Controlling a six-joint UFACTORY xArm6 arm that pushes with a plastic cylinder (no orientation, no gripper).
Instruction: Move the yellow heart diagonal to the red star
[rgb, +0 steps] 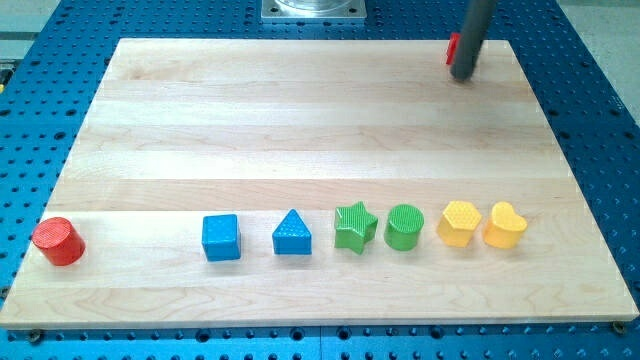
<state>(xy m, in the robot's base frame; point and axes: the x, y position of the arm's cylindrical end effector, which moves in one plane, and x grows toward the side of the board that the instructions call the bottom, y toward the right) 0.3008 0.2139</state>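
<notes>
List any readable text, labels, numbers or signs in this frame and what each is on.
None: no word, number, brand or sign is readable anywhere in the view.
The wooden board is bare wood grain.
The blocks, among them the yellow heart, show only a moulded surface texture, no characters.
The red block behind my tip is mostly hidden; no marking shows on it.
The metal mount at the view's top is unmarked.

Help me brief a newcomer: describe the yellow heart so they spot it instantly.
On the wooden board, follow the row of blocks near the view's bottom to its right end. The last block is the yellow heart; its neighbour, the yellow hexagon, has flat sides, no notch.
</notes>
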